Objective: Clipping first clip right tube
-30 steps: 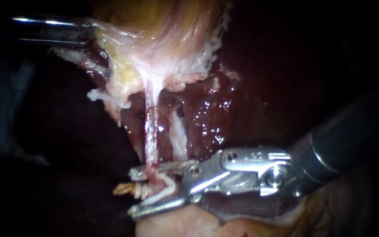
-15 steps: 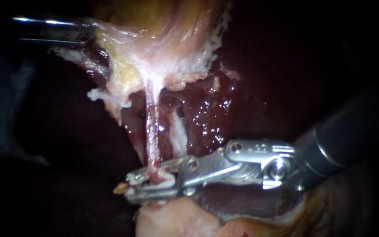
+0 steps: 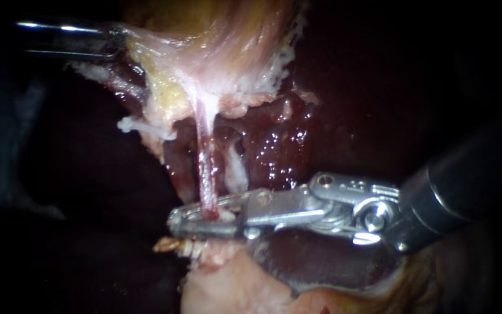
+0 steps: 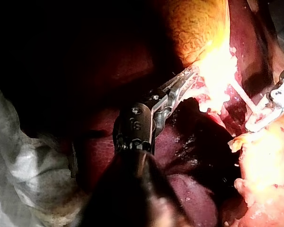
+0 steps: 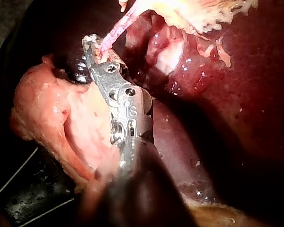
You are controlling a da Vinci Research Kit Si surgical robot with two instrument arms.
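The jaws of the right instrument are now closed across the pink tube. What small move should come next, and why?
Probably open the jaws slowly, in place, and look before backing away. The right instrument has its jaws pressed together on the pink tube from both sides, and what lies between them is hidden. Only opening them can show what they leave on the tube.

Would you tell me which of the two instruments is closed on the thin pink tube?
The right instrument, clamped low across the tube; the left instrument instead holds the gallbladder higher up.
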